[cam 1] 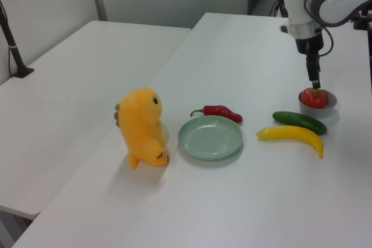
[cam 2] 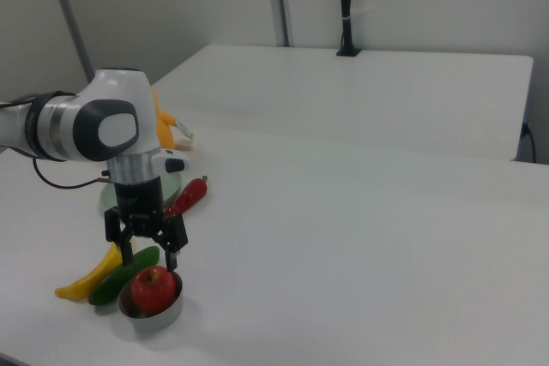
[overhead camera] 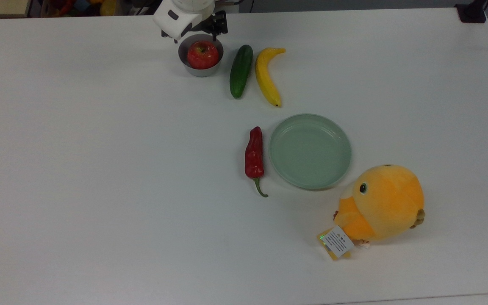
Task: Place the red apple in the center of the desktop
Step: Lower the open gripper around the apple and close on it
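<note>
The red apple [overhead camera: 202, 54] sits in a small grey metal bowl [overhead camera: 193, 70] near the far edge of the white desktop [overhead camera: 100, 169]. In the left view the apple [cam 1: 314, 98] lies directly under the gripper [cam 1: 314, 81]. My gripper [cam 2: 148, 255] hangs just above the apple [cam 2: 154, 287], open, with one black finger to each side of it and nothing held. From the top view the white hand covers the bowl's far rim, and the gripper [overhead camera: 193, 36] is partly hidden by it.
A green cucumber [overhead camera: 241, 71] and a yellow banana [overhead camera: 267, 76] lie right of the bowl in the top view. Nearer the middle are a red chili pepper [overhead camera: 254, 154], a pale-green plate [overhead camera: 309, 151] and an orange plush toy [overhead camera: 381, 203].
</note>
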Robot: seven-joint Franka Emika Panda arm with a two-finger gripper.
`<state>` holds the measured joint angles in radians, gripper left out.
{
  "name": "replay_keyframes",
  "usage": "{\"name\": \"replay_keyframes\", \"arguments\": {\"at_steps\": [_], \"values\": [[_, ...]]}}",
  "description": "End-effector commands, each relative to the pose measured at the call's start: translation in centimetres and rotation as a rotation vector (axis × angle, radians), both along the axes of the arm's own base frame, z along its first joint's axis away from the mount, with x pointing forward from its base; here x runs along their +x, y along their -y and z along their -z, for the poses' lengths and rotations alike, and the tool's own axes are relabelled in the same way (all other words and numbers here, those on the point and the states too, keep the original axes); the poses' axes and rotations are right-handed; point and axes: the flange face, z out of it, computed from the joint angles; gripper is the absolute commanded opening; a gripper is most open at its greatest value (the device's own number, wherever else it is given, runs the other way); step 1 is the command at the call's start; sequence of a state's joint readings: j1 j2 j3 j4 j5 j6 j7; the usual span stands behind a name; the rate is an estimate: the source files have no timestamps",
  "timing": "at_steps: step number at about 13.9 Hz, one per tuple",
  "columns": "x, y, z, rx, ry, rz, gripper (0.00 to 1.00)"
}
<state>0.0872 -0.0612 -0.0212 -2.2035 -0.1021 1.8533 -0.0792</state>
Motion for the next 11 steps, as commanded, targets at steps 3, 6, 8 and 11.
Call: {"name": "replay_keyframes", "arguments": {"at_steps": [3, 6, 8, 11], "values": [[-0.4, -0.5, 2.3, 0.000, -0.019, -0.065, 1.00], [-1.0, -0.8, 3.7, 0.004, -0.043, -0.091, 1.00], [-0.8, -0.9, 4.2, 0.006, -0.033, -0.094, 1.00], [-0.7, -1.1, 4.4, 0.007, -0.031, -0.098, 1.00]]}}
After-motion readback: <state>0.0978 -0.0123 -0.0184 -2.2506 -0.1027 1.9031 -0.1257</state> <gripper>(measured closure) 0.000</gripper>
